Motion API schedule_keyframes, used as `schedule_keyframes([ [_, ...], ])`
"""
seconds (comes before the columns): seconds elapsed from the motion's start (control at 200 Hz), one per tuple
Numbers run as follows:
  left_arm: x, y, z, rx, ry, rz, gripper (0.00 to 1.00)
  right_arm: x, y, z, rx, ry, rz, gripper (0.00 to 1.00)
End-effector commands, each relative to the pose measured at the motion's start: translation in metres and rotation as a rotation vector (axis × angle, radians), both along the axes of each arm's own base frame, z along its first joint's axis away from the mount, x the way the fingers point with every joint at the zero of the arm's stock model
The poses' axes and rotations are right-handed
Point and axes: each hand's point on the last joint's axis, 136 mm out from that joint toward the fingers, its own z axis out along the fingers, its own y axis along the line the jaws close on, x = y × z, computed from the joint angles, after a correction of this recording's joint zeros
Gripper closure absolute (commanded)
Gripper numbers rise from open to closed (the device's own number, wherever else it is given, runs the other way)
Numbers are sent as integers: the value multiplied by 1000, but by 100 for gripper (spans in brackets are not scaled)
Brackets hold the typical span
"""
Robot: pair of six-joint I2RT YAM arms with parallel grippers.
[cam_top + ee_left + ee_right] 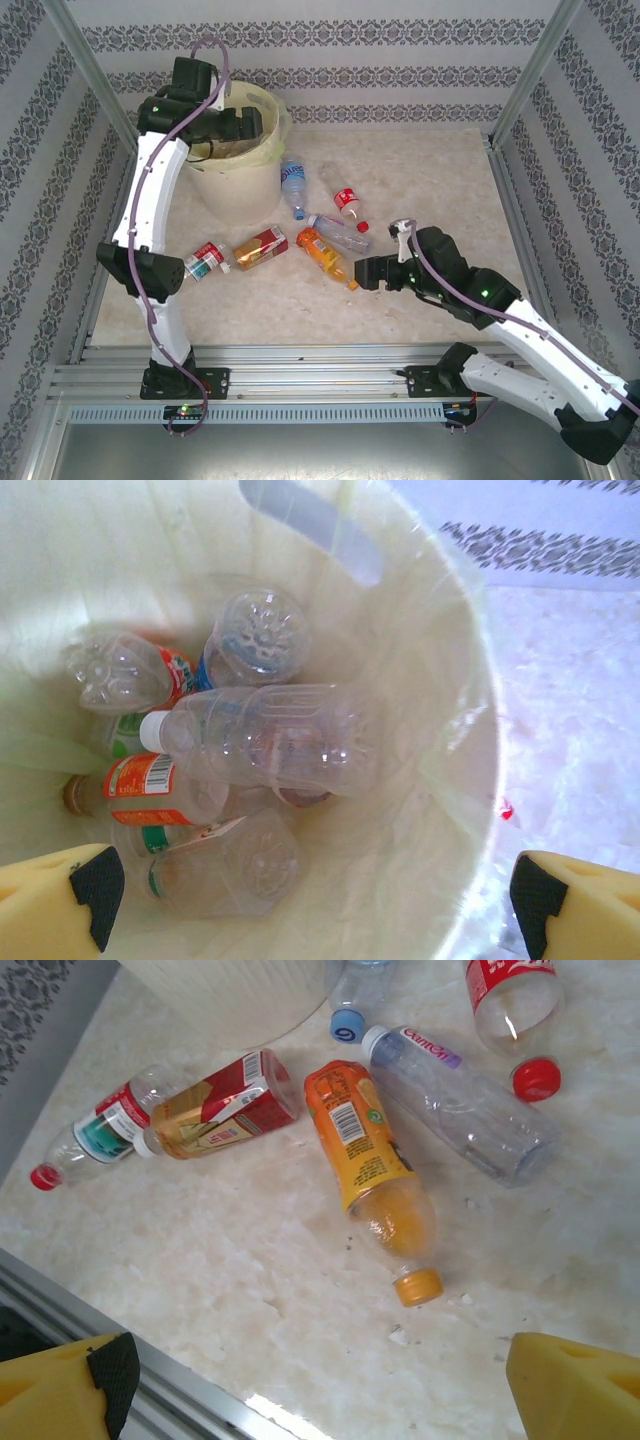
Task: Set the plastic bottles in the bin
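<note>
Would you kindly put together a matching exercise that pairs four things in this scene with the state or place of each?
Things:
1. orange-capped bottle
2. bin
3. left tool
4. right tool

States:
A. open, above the table
B. holding several bottles
C. lying on its side on the table
D. open, over the bin

Pairs: 1-C, 2-B, 3-D, 4-A
</note>
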Motion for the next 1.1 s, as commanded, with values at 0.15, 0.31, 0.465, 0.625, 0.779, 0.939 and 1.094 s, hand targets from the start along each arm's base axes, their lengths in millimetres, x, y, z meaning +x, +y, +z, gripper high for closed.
schedule_keyframes([
  [0.15, -49, -22, 75, 19, -225, -132, 0, 18, -1, -1, -221, -33, 90, 10],
  [0.31, -90, -58, 71, -43, -280, -257, 0, 31, 1, -11, -319, -4, 135, 12],
  [0.465, -136, -90, 38, -106, -266, -342, 0, 47, 3, -26, -348, 55, 163, 18],
  [0.625, -172, -114, -2, -237, -227, -374, 0, 70, 0, -47, -406, 116, 168, 21],
  [0.779, -191, -127, -44, -278, -158, -377, 0, 92, 3, -68, -443, 160, 184, 25],
  [0.939, -202, -138, -79, -346, -98, -377, 0, 118, 3, -86, -511, 173, 178, 28],
  [1.094, -211, -142, -107, -361, -50, -372, 0, 139, 8, -108, -535, 199, 191, 30],
])
